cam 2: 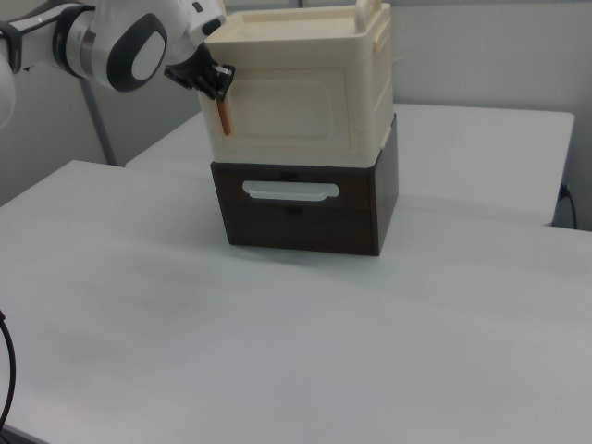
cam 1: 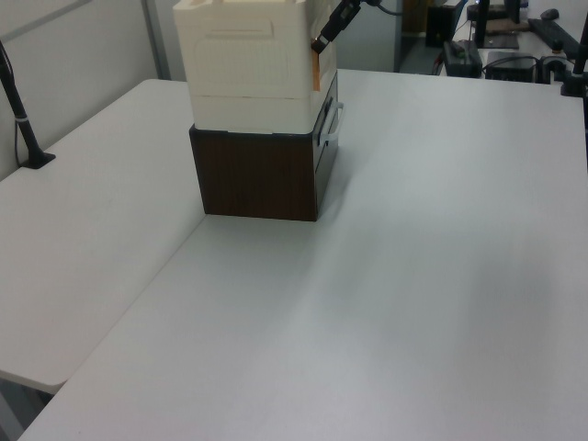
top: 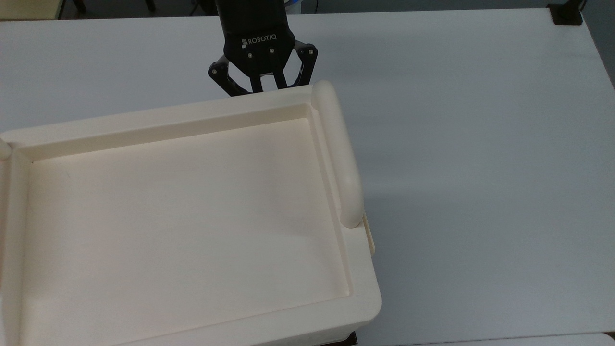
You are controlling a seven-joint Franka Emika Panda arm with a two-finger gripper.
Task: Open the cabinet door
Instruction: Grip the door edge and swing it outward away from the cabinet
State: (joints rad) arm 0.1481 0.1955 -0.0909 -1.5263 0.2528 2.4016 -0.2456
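Gripper (cam 2: 220, 81) is sitting at the door (cam 2: 287, 111) edge, can't tell its state; table (cam 2: 370, 351) is lying wide open around.

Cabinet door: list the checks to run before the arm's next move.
1. Gripper at the cabinet door: ok, at the door's left edge in the right view, above the orange strip.
2. Door state: not ok, it lies shut, flush with the cabinet front.
3. Hold on the door edge: cannot tell.
4. Swing path over the table: ok, nothing stands in front of the door.
5. Cabinet seated on the dark drawer unit: ok, stacked squarely.
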